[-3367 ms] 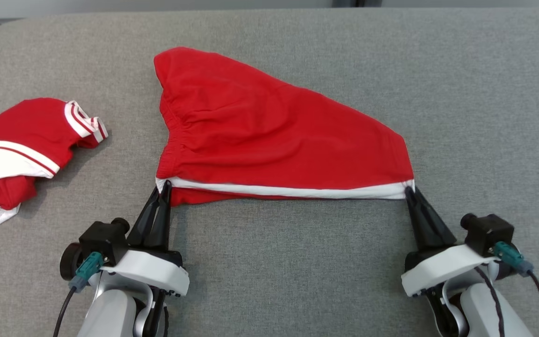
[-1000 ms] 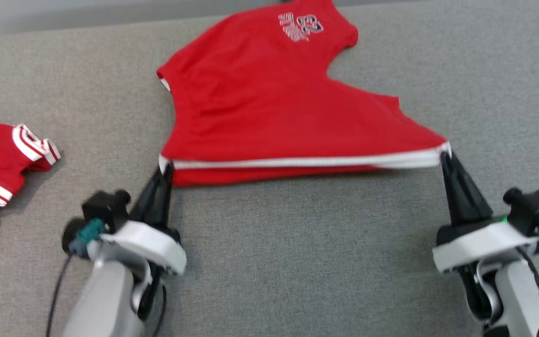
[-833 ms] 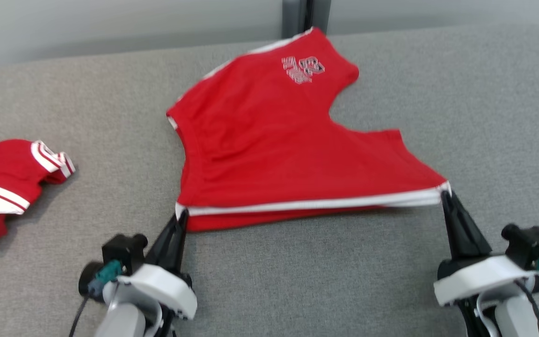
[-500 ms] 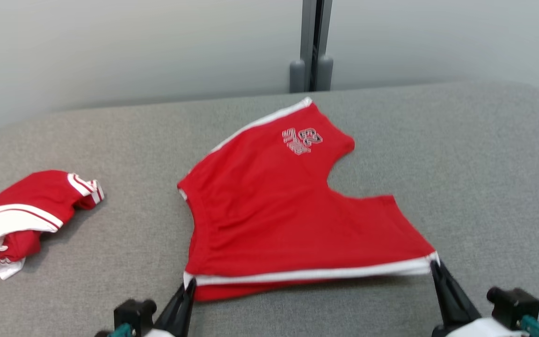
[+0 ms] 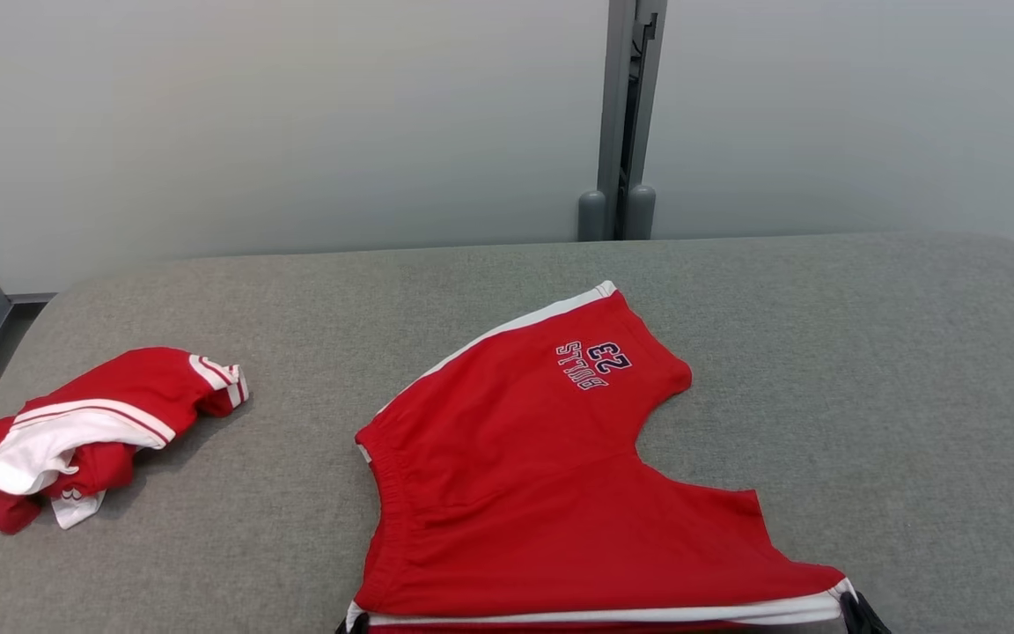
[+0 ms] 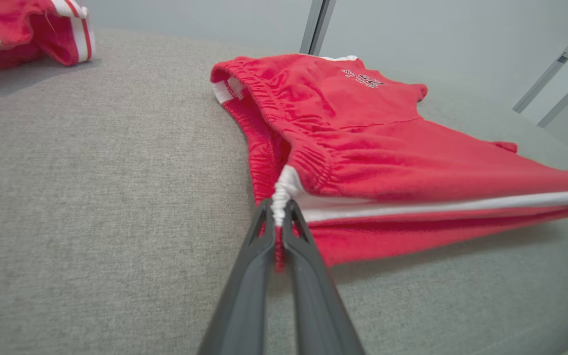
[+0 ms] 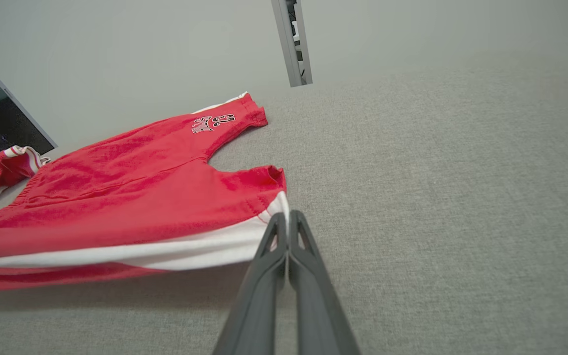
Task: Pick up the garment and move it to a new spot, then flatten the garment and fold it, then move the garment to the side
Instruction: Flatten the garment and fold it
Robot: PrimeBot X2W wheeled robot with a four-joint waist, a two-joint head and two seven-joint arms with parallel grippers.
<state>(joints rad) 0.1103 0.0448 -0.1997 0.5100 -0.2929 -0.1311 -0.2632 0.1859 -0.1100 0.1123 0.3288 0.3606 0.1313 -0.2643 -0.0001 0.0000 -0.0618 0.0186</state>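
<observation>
On coarse grey weave (image 5: 868, 352), soft red shorts (image 5: 542, 493) lie spread.

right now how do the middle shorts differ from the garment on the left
The shorts lie spread out; the crumpled garment is heaped. The left end effector and right end effector pinch the shorts' near corners; the crumpled garment is untouched. The shorts show a printed 23; the crumpled garment shows broad white bands. Both are red with white trim on the grey surface.
</observation>
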